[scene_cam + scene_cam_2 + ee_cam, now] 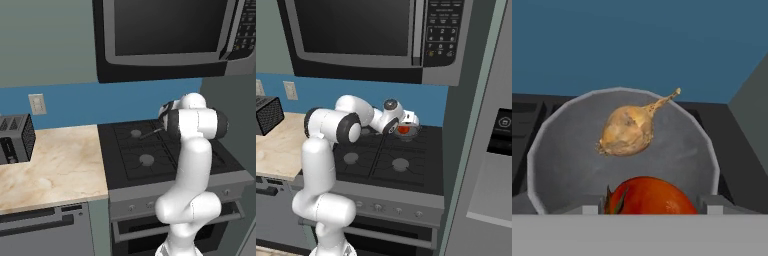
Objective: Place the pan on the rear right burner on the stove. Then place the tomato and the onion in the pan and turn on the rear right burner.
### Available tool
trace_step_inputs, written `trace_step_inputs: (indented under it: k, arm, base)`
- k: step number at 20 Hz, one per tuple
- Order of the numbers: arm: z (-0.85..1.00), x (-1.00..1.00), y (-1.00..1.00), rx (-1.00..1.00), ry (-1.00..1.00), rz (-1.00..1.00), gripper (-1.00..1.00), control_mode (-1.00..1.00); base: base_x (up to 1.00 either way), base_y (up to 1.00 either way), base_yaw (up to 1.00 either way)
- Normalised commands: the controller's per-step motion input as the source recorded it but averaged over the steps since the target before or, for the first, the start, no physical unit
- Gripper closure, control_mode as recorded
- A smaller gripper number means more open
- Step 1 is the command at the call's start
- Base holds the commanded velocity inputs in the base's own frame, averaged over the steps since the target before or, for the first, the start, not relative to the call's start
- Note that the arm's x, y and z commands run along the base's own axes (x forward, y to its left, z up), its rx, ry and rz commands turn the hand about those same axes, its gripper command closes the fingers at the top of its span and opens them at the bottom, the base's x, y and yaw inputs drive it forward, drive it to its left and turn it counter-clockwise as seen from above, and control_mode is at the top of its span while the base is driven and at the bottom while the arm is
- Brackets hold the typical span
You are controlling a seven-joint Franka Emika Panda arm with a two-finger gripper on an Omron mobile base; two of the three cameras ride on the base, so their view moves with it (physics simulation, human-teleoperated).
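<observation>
Hovering over the pan (pixel 557 165), the hand (pixel 406 126) is gripping the tomato (pixel 649 196); the onion (pixel 627 131) is lying beyond.

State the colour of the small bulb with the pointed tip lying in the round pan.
Pale yellow-tan onion, seen best in the hand view.

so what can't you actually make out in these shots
- Gripper: whether the tomato is held or already lying in the pan; the hand view's bottom edge cuts it off.
- Rear right burner: covered by the pan in the hand view.
- Pan in the left base view: hidden behind the arm.
- Stove knobs: too small to read their setting.
- Onion: plainly in the pan.
</observation>
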Motion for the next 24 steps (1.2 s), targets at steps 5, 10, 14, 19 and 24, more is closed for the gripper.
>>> trace_step_inputs:
  k: [5,10,14,19,24]
  arm:
    - [-0.2,0.14,-0.01,0.0,0.0,0.0,1.0,-1.0]
    - [-0.14,0.22,-0.02,0.0,0.0,0.0,1.0,-1.0]
    - [-0.11,0.31,-0.02,0.0,0.0,0.0,1.0,-1.0]
    - [-0.09,0.31,-0.04,0.0,0.0,0.0,1.0,-1.0]
    - [-0.07,0.03,0.0,0.0,0.0,0.0,-1.0,-1.0]
  base:
    - [0.0,0.0,0.0]
    - [0.0,0.0,0.0]
    - [0.0,0.0,0.0]
    - [0.0,0.0,0.0]
    - [0.0,0.0,0.0]
